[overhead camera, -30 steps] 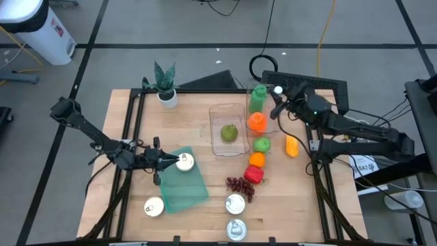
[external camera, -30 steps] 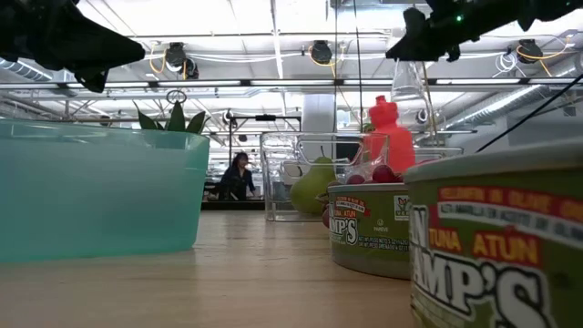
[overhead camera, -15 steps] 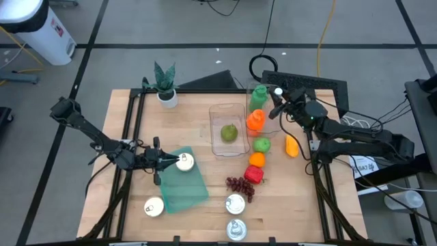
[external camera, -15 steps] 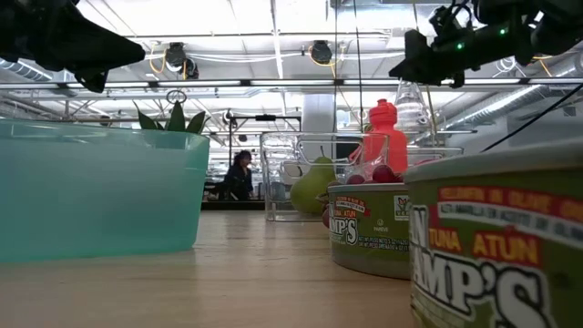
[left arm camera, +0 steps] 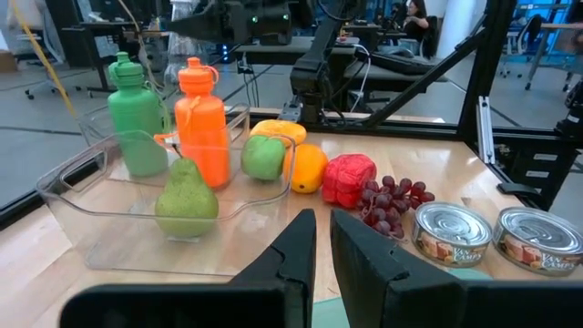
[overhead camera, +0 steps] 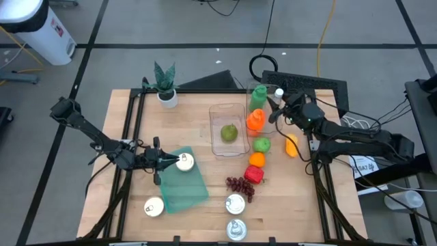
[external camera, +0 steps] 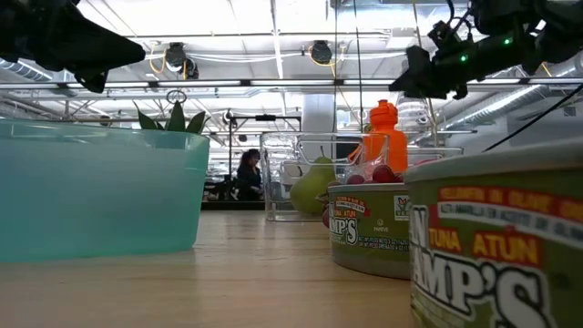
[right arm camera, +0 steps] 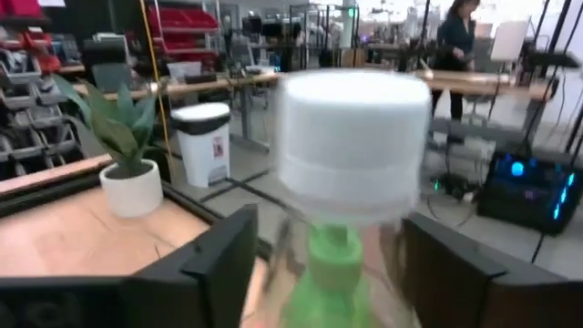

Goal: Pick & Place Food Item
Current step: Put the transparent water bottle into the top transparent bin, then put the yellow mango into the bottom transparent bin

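Note:
My right gripper (overhead camera: pixel 274 108) is over the table's far right part, opening around a clear bottle with a white cap (overhead camera: pixel 278 92), beside the green bottle (overhead camera: pixel 258 96) and the orange bottle (overhead camera: pixel 255 119). A pear (overhead camera: pixel 229 132) lies in the clear tray (overhead camera: pixel 227 109). A green apple (overhead camera: pixel 261 144), an orange (overhead camera: pixel 257 159), a red fruit (overhead camera: pixel 254 174) and grapes (overhead camera: pixel 239 184) rest on the table. My left gripper (overhead camera: pixel 169 162) is shut, above the teal container (overhead camera: pixel 184 188), next to a can (overhead camera: pixel 184 162). My right gripper is letting go of the clear bottle below its white cap (right arm camera: pixel 351 137), one finger (right arm camera: pixel 219 264) on each side, coming level from the table's right. The bottle stands upright between the open fingers. The cans in the low view hide its base, so I cannot tell if it is lifted clear.
Two tuna cans (overhead camera: pixel 235 203) (overhead camera: pixel 235 229) stand near the near edge, and a third can (overhead camera: pixel 154 207) near the teal container. A yellow-orange item (overhead camera: pixel 291 145) lies under the right arm. A potted plant (overhead camera: pixel 164 85) stands at the far left. A person (external camera: pixel 248 173) is in the room behind.
My right gripper has come down with the clear bottle, whose top shows lower in the low view than a second ago. My left arm has kept still.

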